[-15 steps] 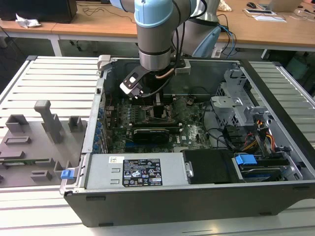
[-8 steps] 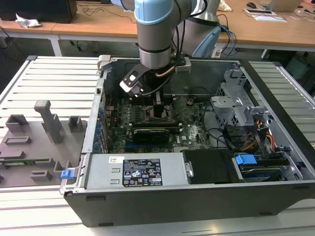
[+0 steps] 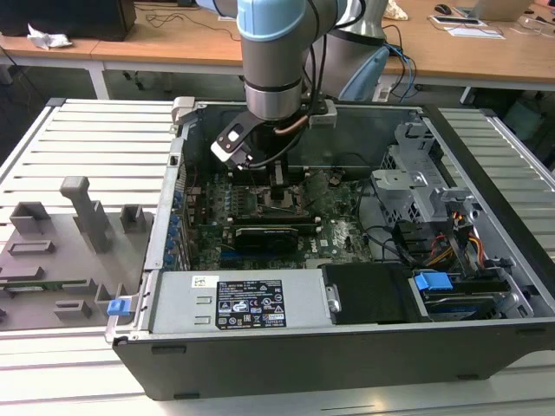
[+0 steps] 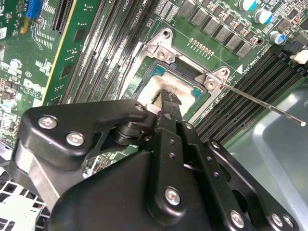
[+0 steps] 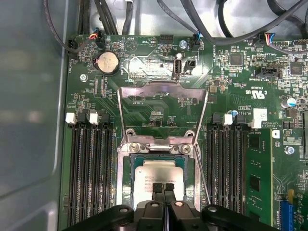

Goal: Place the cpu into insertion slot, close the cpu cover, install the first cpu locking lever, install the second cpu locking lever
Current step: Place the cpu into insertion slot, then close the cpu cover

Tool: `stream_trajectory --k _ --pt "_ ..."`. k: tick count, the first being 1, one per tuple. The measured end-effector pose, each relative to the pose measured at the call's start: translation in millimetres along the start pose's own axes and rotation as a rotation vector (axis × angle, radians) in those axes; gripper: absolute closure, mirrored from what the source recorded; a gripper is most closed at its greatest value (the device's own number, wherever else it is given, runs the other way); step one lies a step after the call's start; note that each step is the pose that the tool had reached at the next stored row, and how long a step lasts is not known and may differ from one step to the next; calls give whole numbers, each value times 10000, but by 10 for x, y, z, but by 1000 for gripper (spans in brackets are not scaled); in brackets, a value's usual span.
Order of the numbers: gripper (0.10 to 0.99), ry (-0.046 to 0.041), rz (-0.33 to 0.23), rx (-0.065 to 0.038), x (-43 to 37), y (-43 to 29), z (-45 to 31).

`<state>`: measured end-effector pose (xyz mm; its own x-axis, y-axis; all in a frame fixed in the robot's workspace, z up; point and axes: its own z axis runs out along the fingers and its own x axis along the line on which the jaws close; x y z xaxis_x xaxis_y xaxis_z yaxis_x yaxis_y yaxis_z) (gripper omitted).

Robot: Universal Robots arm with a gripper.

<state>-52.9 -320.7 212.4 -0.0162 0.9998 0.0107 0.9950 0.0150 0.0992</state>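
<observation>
**CPU IN SLOT, GRIPPER CLOSED ON TOP OF IT**

In the first wrist view the cpu (image 5: 156,174) is seen lying flat in the slot (image 5: 126,166), metal top up. The gripper (image 5: 163,187) is set over the cpu's near edge. Its two fingertips are pressed together with nothing between them, so the cpu is not grasped. They appear to rest on the cpu's top, though contact cannot be confirmed. The cover (image 5: 162,89) is found open, swung back from the slot on its hinge. A thin lever (image 5: 202,173) is noted raised beside the slot.

The green board (image 5: 159,67) is mounted in an open case (image 3: 260,355), which is laid on a pale slatted table (image 3: 104,130). Wooden desks (image 3: 486,52) are seen behind. The arm (image 3: 273,61) is seen reaching down into the case.

Part of the cpu is hidden by the fingers. In the second wrist view it shows as bright glare, partly covered by the fingertips — no detail can be read. In the exterior view the slot is masked by the gripper.
</observation>
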Motion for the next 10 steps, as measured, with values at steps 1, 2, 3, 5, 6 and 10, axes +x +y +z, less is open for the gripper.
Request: stream_trajectory --k 1,2,3,5,6,10 --pt "980 0 0 -1 0 0 -3" --pt "980 -1 0 0 0 1 -9" --pt "980 0 0 0 0 2 -17" --pt "980 1 0 -1 0 3 -32" --pt "980 1 0 -1 0 4 -43" --pt "980 0 0 0 1 7 -76"
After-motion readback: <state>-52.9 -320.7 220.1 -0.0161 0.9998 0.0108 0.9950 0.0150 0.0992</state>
